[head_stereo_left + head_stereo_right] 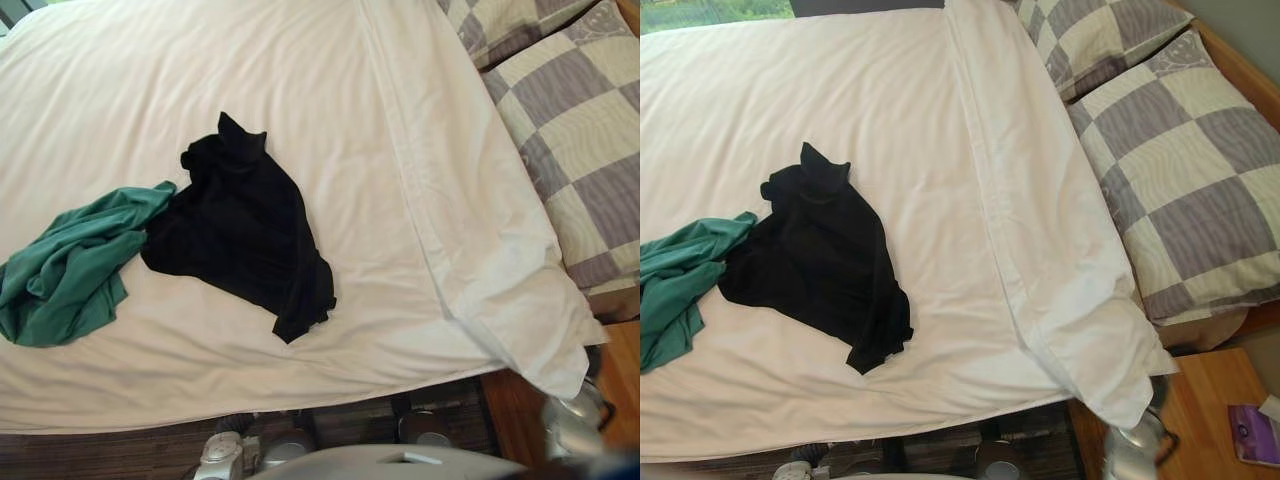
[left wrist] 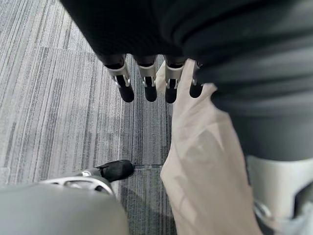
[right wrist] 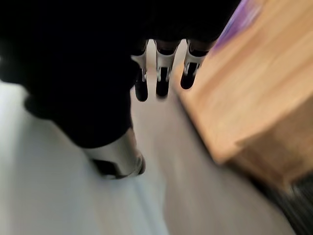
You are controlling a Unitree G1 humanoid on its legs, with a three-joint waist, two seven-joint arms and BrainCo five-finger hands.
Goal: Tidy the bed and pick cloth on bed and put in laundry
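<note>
Hanging straight-fingered | left hand (image 2: 146,83) over carpet (image 2: 58,98) | right hand (image 3: 162,78) beside nightstand (image 3: 254,88)

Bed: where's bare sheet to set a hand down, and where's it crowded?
Free: the wide stretch of duvet between the black cloth and the pillows; the far part beyond both cloths; a narrow strip along the near edge. Crowded: the left side, where the green cloth touches the black one.

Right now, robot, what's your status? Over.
Left hand open, right hand open, both empty. Crumpled black cloth and green cloth lie touching on white duvet. Nothing covers them.
</note>
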